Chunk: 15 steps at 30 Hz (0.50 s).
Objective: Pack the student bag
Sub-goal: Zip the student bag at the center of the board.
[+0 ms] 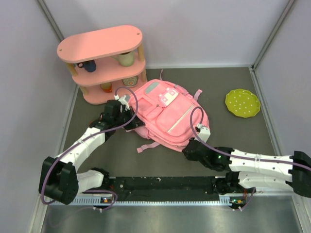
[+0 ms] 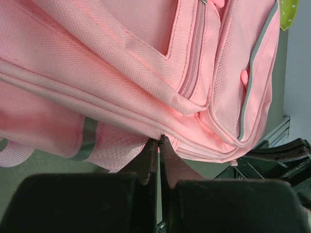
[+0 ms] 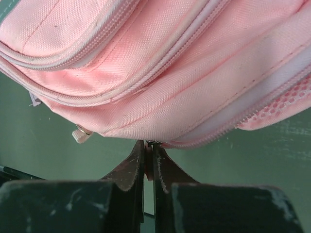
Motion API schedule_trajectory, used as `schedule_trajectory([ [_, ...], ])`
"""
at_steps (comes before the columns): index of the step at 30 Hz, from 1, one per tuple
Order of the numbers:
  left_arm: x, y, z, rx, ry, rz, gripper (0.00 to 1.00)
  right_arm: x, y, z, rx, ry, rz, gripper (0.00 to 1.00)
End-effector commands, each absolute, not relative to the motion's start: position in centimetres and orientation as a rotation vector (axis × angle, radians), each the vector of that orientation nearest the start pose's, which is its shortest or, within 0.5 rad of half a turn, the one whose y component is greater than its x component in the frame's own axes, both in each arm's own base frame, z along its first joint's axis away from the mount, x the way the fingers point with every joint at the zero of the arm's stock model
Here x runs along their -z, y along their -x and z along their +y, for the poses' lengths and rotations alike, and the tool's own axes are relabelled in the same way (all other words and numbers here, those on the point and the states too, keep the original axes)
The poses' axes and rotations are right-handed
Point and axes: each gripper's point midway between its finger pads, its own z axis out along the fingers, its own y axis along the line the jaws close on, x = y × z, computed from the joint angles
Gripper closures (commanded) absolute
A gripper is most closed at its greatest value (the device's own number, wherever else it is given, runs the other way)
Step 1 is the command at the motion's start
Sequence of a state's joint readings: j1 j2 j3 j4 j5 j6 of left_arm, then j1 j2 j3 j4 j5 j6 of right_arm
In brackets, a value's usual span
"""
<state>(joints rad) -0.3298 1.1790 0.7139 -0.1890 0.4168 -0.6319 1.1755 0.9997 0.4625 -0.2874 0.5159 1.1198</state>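
Note:
The pink student bag (image 1: 167,114) lies flat on the dark table, front pockets up. My left gripper (image 1: 130,117) is at the bag's left edge. In the left wrist view it (image 2: 159,141) is shut, pinching a fold of the bag's (image 2: 121,73) side seam. My right gripper (image 1: 191,151) is at the bag's near right edge. In the right wrist view it (image 3: 149,144) is shut on a small pink zipper pull under the bag's (image 3: 160,63) zipper line. A second zipper pull (image 3: 81,134) hangs free to the left.
A pink oval three-tier shelf (image 1: 99,43) with cups stands at the back left, close to the left arm. A green dotted plate (image 1: 242,103) lies at the right. Grey walls close in both sides.

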Motion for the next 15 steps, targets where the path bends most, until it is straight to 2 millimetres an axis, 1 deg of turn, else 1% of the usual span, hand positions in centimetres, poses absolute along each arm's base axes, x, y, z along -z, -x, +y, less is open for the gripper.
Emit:
schedule_trajectory([
  [1,-17.1,-30.8,-17.1,0.833,0.076,2.212,1.0,-7.4,-14.9,18.4,-0.319,-0.109,2.369,1.0],
  [3,-17.3,-31.1,-16.7,0.844,0.06,2.21,1.0,-7.2,-14.9,17.2,-0.244,-0.098,2.372,1.0],
  [4,-17.4,-31.6,-16.0,0.843,0.073,2.204,1.0,-7.2,-14.9,17.1,-0.23,-0.088,2.372,1.0],
  [5,-17.5,-31.6,-16.0,0.862,0.059,2.202,1.0,-7.1,-15.0,17.0,-0.215,-0.078,2.374,1.0],
  [6,-17.4,-32.0,-16.1,0.876,0.03,2.208,1.0,-7.3,-15.2,17.3,-0.22,-0.081,2.368,1.0],
  [7,-17.3,-31.6,-16.1,0.912,0.009,2.235,1.0,-7.5,-15.3,17.8,-0.236,-0.067,2.361,1.0],
  [8,-17.0,-31.3,-16.1,0.917,0.0,2.267,1.0,-7.4,-15.2,18.3,-0.24,0.022,2.368,1.0],
  [9,-16.9,-31.6,-16.1,0.91,-0.026,2.275,1.0,-7.9,-15.6,19.8,-0.304,0.041,2.347,1.0],
  [10,-16.8,-31.2,-16.2,0.925,-0.04,2.287,0.82,-8.1,-15.6,20.3,-0.326,0.065,2.345,1.0],
  [11,-16.8,-31.1,-16.2,0.928,-0.041,2.287,0.62,-8.2,-15.4,21.1,-0.366,0.085,2.35,1.0],
  [12,-17.2,-30.5,-16.3,0.942,-0.038,2.27,0.44,-8.3,-15.4,21.6,-0.393,0.085,2.347,1.0],
  [13,-17.4,-30.2,-16.3,0.953,-0.025,2.258,0.29,-8.8,-15.6,22.6,-0.447,0.074,2.329,1.0],
  [14,-17.8,-29.9,-16.3,0.966,-0.007,2.239,0.12,-8.9,-15.4,23.3,-0.492,0.077,2.334,1.0],
  [15,-17.9,-28.7,-16.3,0.996,0.037,2.23,0.04,-8.9,-15.3,23.7,-0.516,0.076,2.333,1.0],
])
